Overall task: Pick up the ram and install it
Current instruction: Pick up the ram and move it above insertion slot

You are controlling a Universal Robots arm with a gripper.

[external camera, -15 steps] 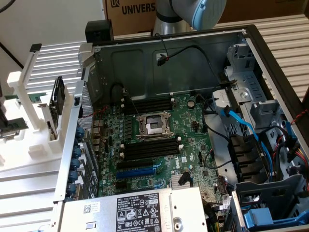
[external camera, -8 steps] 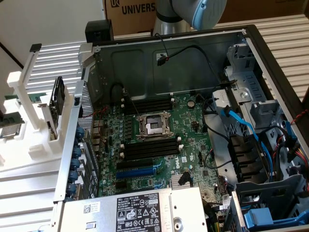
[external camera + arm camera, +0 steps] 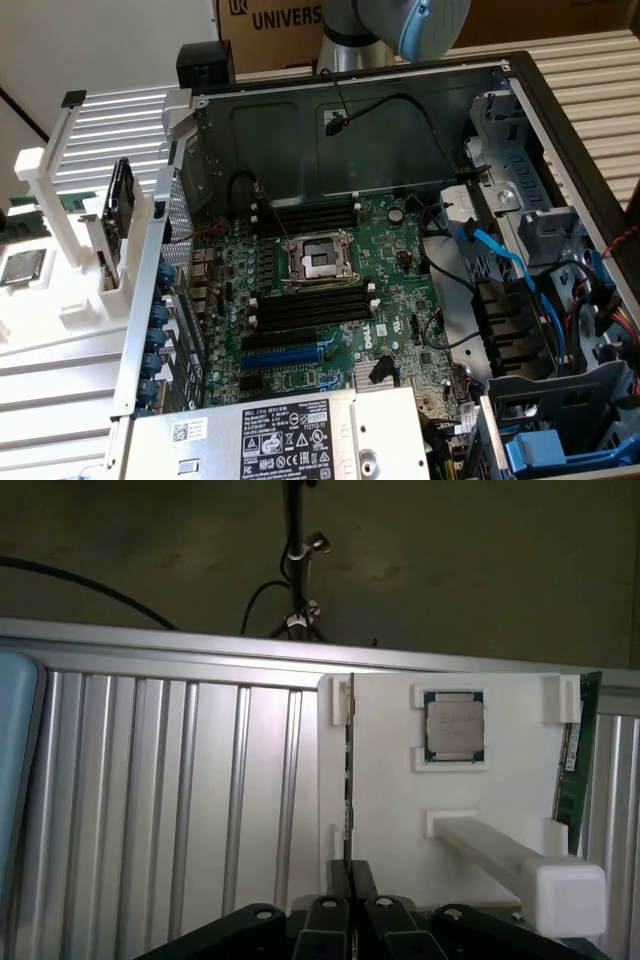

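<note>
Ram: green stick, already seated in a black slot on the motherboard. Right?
No. The exterior view shows the black slots empty. The ram is a green stick, but it stands at the edge of the white fixture, as the wrist view shows.

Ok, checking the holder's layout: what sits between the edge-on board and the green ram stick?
Wrist view: the silver processor chip, on the white holder, between edge-on board and ram stick.
</note>
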